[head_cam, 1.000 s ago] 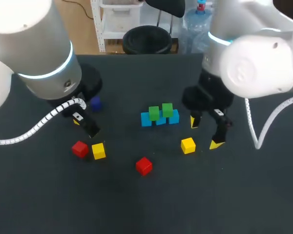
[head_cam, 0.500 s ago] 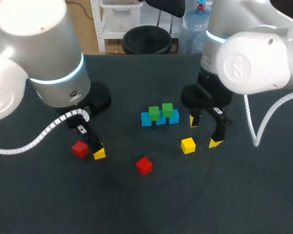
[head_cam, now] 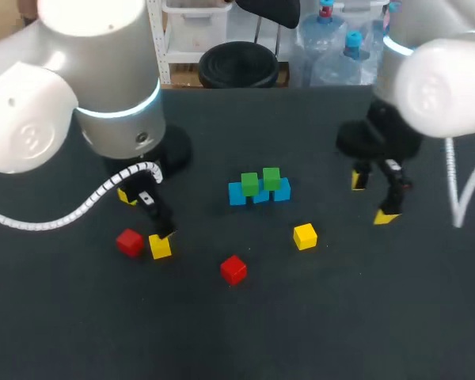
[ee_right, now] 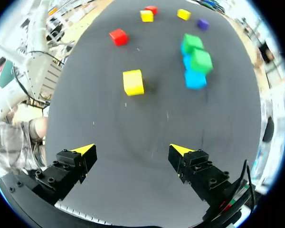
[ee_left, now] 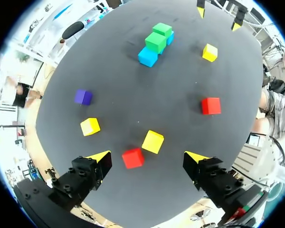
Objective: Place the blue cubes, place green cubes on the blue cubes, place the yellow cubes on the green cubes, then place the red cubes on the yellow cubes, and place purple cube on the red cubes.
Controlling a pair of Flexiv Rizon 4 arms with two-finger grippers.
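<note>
Grippers both empty, left gripper (ee_left: pixel 147 156) spread wide, right gripper (ee_right: pixel 131 149) spread wide.

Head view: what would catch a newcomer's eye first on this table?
In the middle of the table, a row of blue cubes carries two green cubes. The left gripper, its fingers open, hangs over a red cube and a yellow cube lying close together. The right gripper hangs open and empty at the robot's right of the blue cubes.
</note>
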